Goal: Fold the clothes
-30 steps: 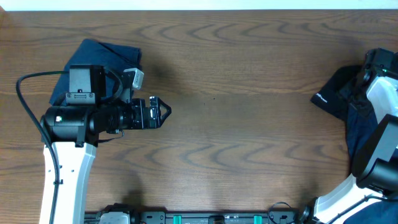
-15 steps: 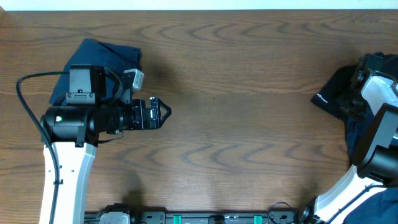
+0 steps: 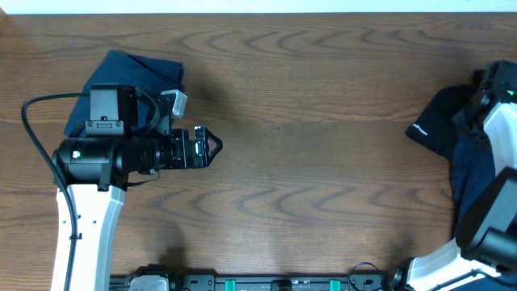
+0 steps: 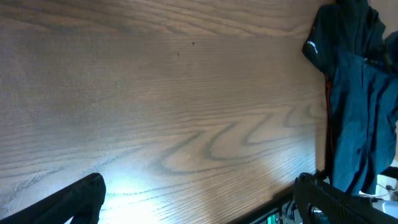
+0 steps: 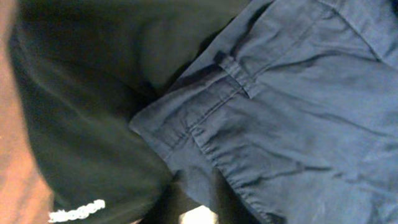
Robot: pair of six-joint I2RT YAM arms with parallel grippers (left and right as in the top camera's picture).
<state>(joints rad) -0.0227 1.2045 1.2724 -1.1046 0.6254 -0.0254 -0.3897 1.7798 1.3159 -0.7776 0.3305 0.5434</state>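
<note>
A folded pair of navy shorts (image 3: 133,71) lies at the back left, partly under my left arm. My left gripper (image 3: 212,145) hovers over bare wood to its right, open and empty; its fingertips (image 4: 84,198) stand wide apart in the left wrist view. At the right edge lies a rumpled heap of navy shorts (image 3: 468,166). My right gripper (image 5: 199,205) is above that heap, nearly shut and empty, near the waistband and belt loop (image 5: 233,68). Its fingers are blurred in front of the cloth.
A black garment with a small white logo (image 3: 432,129) lies against the left side of the heap and fills the left of the right wrist view (image 5: 81,124). Brown wooden tabletop (image 3: 323,162) spans the space between the arms. The heap also shows far off (image 4: 354,112).
My right gripper has risen and nearly closed above the navy fabric. The right arm dipped left into the heap, then drew back right, and the black garment's edge shifted slightly. The left arm has not moved.
</note>
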